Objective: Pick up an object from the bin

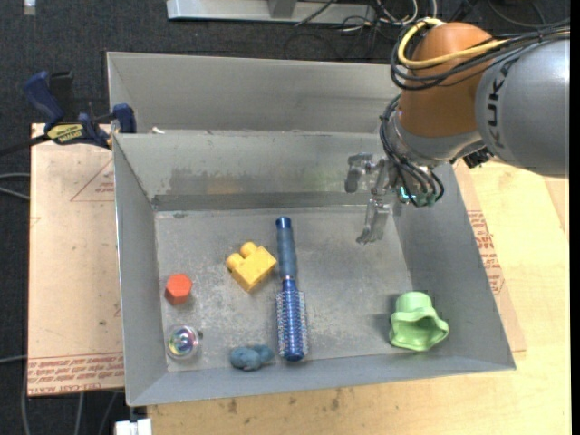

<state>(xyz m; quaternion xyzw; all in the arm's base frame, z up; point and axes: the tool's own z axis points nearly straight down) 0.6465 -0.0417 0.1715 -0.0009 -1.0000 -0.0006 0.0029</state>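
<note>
My gripper point(366, 236) hangs in the bin's back right part, above bare floor near the back wall. Nothing lies directly beneath it. The nearest loose thing is a blue hairbrush point(288, 290), lying lengthwise in the middle with its handle toward the back, to the left of the gripper. A light green soft cup-like thing point(417, 323) sits at the front right, nearer the front than the gripper. Just left of the brush handle rests a yellow toy block point(251, 265).
Along the left side lie a small orange-red cylinder point(178, 286) and a shiny clear ball point(182, 341). A blue-grey lump point(250, 357) rests at the front edge beside the brush head. The arm with its orange cover reaches in from the upper right.
</note>
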